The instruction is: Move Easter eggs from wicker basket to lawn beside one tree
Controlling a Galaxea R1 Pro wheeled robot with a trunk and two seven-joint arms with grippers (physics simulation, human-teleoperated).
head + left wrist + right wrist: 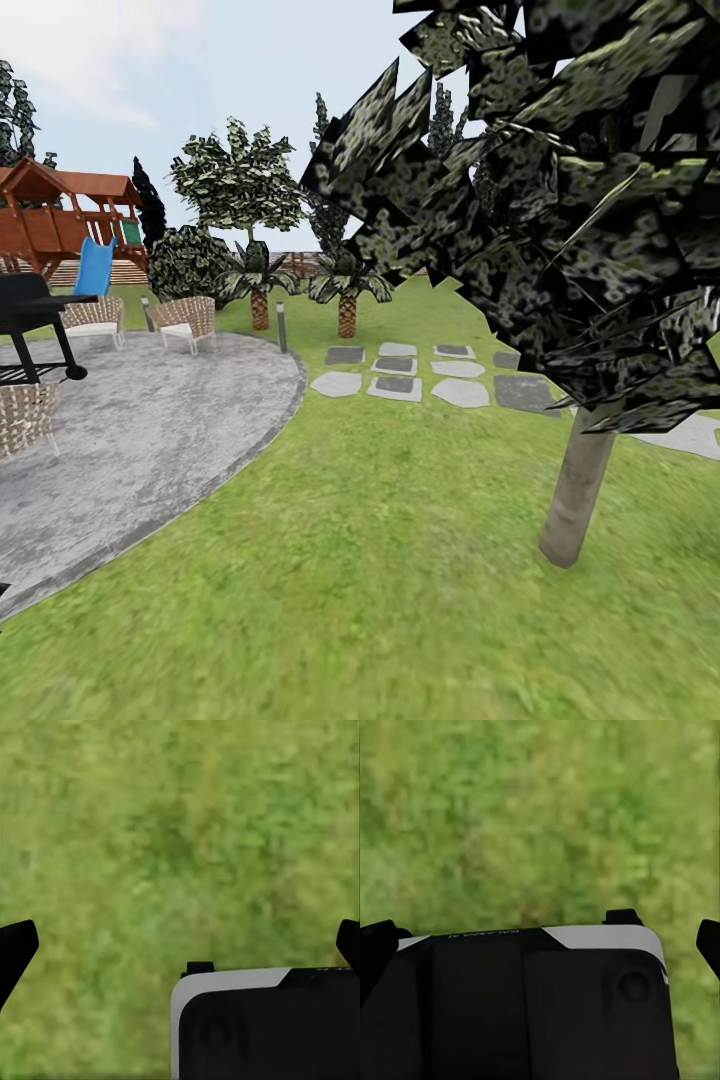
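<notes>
I look over the garden's lawn, wide green grass. A tree with a bare grey-brown trunk stands close at the right, and its dark leafy crown hangs across the upper right. The Easter eggs and the wicker basket are out of view. My left gripper hangs open over bare grass, its black fingertips far apart with nothing between them. My right gripper is also open above the grass, with nothing held.
A grey paved patio lies at the left with wicker chairs and a black grill. Grey stepping stones cross the grass ahead. Two short palms, a lamp post and a wooden playset stand beyond.
</notes>
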